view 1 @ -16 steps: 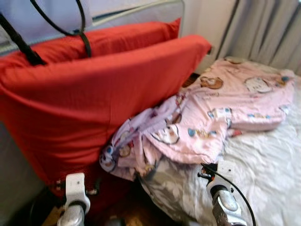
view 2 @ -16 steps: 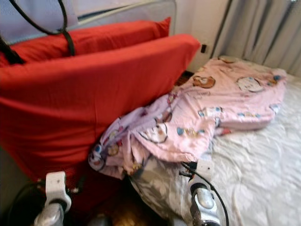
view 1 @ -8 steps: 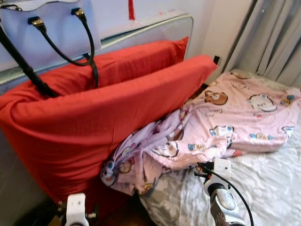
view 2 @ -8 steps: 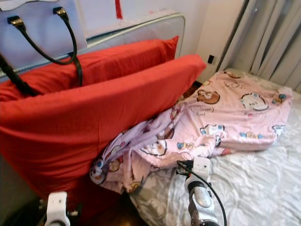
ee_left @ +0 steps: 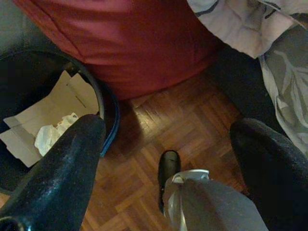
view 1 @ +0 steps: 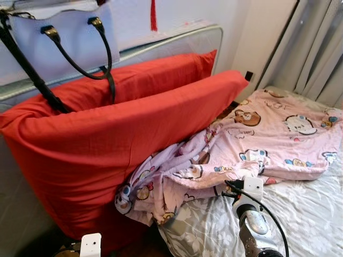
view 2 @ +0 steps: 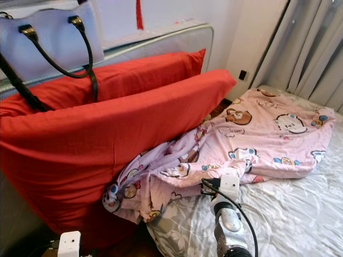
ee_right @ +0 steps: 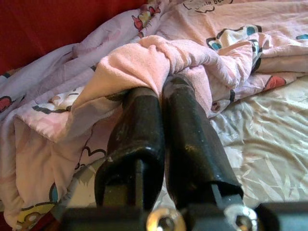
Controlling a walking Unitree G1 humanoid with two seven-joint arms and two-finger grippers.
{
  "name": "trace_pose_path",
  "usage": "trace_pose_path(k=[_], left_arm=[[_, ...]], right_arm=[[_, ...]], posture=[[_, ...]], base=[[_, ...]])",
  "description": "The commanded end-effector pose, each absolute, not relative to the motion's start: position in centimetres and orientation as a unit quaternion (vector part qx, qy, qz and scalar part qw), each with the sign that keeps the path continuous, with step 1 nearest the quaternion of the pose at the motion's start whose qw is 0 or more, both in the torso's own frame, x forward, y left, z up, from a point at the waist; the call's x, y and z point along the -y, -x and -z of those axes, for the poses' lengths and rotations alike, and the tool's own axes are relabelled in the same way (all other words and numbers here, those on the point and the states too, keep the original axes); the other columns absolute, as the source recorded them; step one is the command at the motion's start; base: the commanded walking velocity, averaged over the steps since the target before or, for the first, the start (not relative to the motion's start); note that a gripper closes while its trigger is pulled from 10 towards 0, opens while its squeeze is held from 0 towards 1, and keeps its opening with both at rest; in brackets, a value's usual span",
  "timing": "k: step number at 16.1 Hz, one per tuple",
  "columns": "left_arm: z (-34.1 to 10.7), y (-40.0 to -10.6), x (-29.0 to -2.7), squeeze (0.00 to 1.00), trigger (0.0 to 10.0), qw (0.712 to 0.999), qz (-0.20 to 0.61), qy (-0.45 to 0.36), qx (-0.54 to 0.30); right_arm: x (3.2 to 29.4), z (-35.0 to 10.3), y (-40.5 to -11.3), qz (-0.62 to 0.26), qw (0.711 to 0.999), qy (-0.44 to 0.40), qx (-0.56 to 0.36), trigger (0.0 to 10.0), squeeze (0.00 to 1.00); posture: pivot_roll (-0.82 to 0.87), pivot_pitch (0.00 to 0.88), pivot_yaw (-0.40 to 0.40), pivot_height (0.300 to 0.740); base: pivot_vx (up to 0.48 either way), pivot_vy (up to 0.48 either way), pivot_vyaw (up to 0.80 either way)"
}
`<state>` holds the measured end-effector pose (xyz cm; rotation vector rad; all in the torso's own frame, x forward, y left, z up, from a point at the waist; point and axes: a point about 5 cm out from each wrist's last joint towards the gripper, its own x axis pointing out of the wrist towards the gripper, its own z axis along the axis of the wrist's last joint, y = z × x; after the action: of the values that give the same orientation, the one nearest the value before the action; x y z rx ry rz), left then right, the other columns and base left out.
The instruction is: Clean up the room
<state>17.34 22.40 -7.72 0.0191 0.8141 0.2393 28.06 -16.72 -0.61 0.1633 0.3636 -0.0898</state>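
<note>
Pink cartoon-print blanket (view 1: 268,136): crumpled on the bed, one end bunched against the lower edge of the front red pillow, the rest spread toward the curtains.
Right gripper (ee_right: 161,91): at the near edge of the blanket, two black fingers (ee_right: 185,130) pressed together, with a fold of the pink fabric caught at the tips. Right arm (view 1: 252,225) comes up from the bottom of the head views, white wrist block just beside the blanket hem.
Left gripper (ee_left: 168,139): hangs low beside the bed over the wood parquet floor (ee_left: 159,125), fingers spread wide, nothing between them.
Large red pillow (view 1: 107,155): stands on edge against the headboard side, tilted; second red pillow (view 1: 155,75) just behind it.
Lavender handbag with black handles (view 1: 59,37): rests up on the grey padded headboard (view 1: 187,40), handles drooping onto the rear pillow.
White leaf-pattern bedsheet (view 1: 311,209): covers the mattress under and beside the blanket.
Grey curtains (view 1: 316,48): hang at the far side of the bed.
Dark round bin (ee_left: 103,108): on the floor next to the red pillow, holds flattened cardboard (ee_left: 53,110) and crumpled white paper (ee_left: 53,134).
Red tassel (view 1: 154,13): hangs on the wall above the headboard.
</note>
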Motion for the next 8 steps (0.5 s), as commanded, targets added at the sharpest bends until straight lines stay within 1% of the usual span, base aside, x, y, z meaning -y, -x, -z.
trace_pose_path(k=[1, 8], left_arm=[[7.94, -17.19, -22.1, 0.0, 10.0, 0.907, -0.108, -0.014, -0.406], [8.28, -16.68, -21.79, 0.0, 10.0, 0.903, -0.1, -0.018, -0.418]], right_arm=[[16.95, 0.64, -28.03, 0.05, 0.979, -0.079, -0.181, 10.0, 0.0], [16.78, 0.65, -28.02, 0.046, 0.98, -0.07, -0.182, 10.0, 0.0]], posture=[[0.05, 0.0, -0.08, 0.74], [0.04, 0.0, -0.082, 0.74]], base=[[0.0, 0.0, 0.0], [0.0, 0.0, 0.0]])
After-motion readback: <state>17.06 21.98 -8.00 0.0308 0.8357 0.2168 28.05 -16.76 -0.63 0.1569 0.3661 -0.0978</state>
